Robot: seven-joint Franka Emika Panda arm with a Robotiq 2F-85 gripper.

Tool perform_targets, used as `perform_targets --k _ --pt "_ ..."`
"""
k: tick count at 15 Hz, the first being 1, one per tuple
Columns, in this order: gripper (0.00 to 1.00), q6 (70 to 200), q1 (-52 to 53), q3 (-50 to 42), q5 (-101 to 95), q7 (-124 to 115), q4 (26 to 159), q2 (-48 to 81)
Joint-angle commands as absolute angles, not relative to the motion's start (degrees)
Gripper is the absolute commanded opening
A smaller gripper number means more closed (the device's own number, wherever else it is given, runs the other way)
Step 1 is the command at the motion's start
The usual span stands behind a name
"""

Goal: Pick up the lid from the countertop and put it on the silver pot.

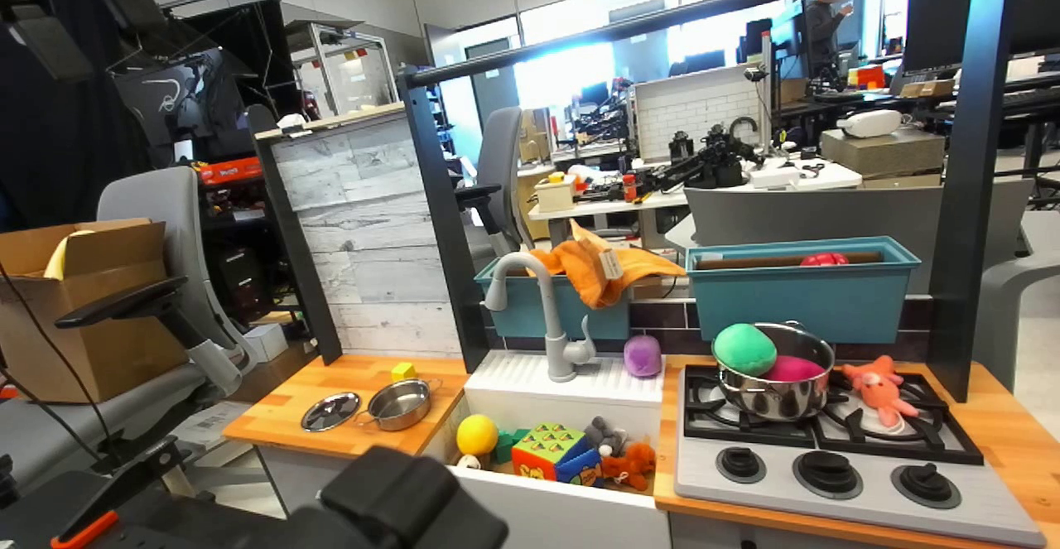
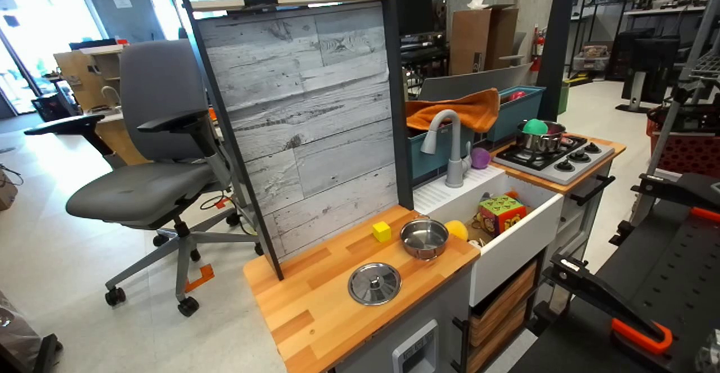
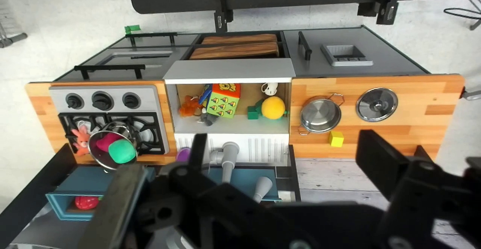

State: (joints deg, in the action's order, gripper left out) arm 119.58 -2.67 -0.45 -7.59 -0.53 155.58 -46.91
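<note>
One lid point(image 3: 377, 104) lies flat on the wooden countertop point(image 3: 421, 95), nearer the front edge than the back, with one silver pot point(image 3: 321, 115) upright near it but not touching, two wire handles point(image 3: 338, 94) on its sides, close to the edge along the sink point(image 3: 233, 127). One yellow block point(image 3: 336, 139) sits by the back edge, toward the corner on the sink side. The one gripper point(image 3: 284, 142) has its two fingers point(image 3: 198, 151) spread wide, well apart from lid and pot. The sink holds, among other toys, one yellow ball point(image 3: 273, 107) and one patterned cube point(image 3: 225, 98). On the stove point(image 3: 150, 95), one larger pot point(image 1: 766, 397) holds one green ball point(image 1: 744, 349) and one pink thing point(image 1: 793, 368), behind three black knobs point(image 3: 102, 101) along the front edge
</note>
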Motion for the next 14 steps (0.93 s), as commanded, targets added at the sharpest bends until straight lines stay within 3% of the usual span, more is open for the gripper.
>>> perform_targets --k 1,6,14 --pt "1.00 119.4 -2.7 -0.4 -7.5 -0.5 155.4 -46.9" --pt "1.00 129.7 1.1 4.1 -5.4 -3.5 154.0 -33.0" --pt "1.00 127.9 1.8 18.3 -21.8 -21.8 138.4 -5.2"
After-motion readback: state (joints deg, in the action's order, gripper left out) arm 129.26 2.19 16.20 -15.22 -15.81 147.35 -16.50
